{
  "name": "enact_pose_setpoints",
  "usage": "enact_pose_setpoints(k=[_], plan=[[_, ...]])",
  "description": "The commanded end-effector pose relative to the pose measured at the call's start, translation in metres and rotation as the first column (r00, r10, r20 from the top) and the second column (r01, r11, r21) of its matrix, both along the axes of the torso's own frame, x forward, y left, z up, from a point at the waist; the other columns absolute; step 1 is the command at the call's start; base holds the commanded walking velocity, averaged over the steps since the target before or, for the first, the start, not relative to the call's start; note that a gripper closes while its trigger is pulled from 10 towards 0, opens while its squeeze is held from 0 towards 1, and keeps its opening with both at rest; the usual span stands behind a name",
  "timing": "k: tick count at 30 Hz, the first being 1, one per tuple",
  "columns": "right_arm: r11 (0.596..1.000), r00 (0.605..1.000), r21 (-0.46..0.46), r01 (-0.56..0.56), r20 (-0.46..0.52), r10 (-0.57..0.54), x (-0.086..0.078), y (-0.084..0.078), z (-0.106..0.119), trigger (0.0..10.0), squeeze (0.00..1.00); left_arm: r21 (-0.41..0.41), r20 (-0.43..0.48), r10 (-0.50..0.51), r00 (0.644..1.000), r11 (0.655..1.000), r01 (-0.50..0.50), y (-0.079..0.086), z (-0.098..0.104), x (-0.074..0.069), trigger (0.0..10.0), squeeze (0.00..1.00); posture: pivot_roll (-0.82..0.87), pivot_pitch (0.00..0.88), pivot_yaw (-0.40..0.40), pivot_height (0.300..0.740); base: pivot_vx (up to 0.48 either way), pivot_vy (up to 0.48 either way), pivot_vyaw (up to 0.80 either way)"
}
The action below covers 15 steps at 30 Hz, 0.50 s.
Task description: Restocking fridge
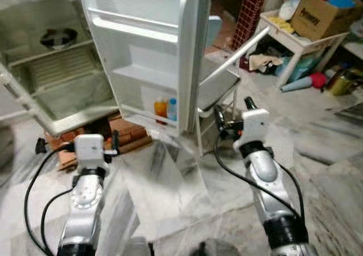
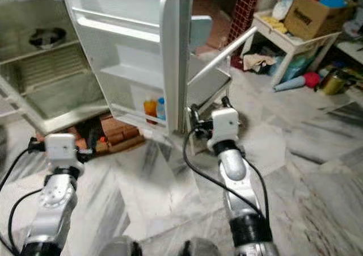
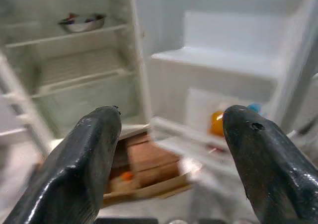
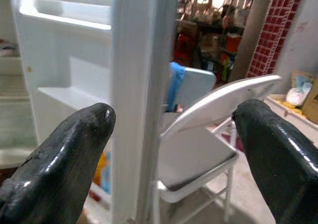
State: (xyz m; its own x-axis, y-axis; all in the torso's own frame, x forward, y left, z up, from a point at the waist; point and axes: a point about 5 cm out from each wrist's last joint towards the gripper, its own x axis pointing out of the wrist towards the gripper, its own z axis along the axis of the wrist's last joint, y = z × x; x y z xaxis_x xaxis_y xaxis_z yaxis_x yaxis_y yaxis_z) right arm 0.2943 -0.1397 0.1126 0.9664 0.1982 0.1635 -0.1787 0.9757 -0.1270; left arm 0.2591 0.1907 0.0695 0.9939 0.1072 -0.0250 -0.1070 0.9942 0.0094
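A: The left hand (image 3: pixel 169 154) is wide open and holds nothing, aimed at the open fridge (image 1: pixel 51 80). The right hand (image 4: pixel 174 159) is the same, fingers spread and bare, facing the edge of the fridge door (image 1: pixel 142 51) with a white folding chair (image 1: pixel 218 83) just beyond it.

B: So how far along would you say the restocking is?

A: Early, I'd judge. The door's bottom shelf has an orange bottle (image 1: pixel 161 109) and a blue-capped bottle (image 1: pixel 172 109) side by side; the door shelves above are bare. Inside, a metal bowl (image 1: pixel 58 37) sits on an upper shelf, and the rest looks empty.

B: And the supplies?

A: Nothing is in hand. A cardboard box (image 1: pixel 320 12) of goods sits on a white tabletop (image 1: pixel 295 37) well off to the right.

B: How do the bottles sit?

A: Upright, long axis vertical, caps up.
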Motion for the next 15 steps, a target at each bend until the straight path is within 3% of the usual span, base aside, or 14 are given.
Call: enact_pose_setpoints(k=[1,6,15], plan=[[1.0,1.0,0.003,0.028,-0.01,-0.028,-0.002,-0.01,-0.002,10.0,0.0,-0.06,-0.012,-0.022,1.0,0.998,0.022,-0.002,0.0,0.0,10.0,0.0,0.04,0.095,0.006,0.74,0.0,0.0,0.0],[1.0,0.999,0.003,0.03,-0.011,-0.03,-0.003,-0.012,-0.002,10.0,0.0,0.03,-0.019,-0.047,0.999,0.998,0.048,0.009,0.004,-0.005,10.0,0.0,0.04,0.097,0.003,0.74,0.0,0.0,0.0],[1.0,0.999,0.011,0.017,-0.03,-0.017,-0.01,-0.009,-0.007,10.0,0.0,0.11,0.002,-0.038,0.999,0.993,0.037,0.001,0.003,-0.02,10.0,0.0,0.04,0.1,-0.006,0.74,0.0,0.0,0.09]])
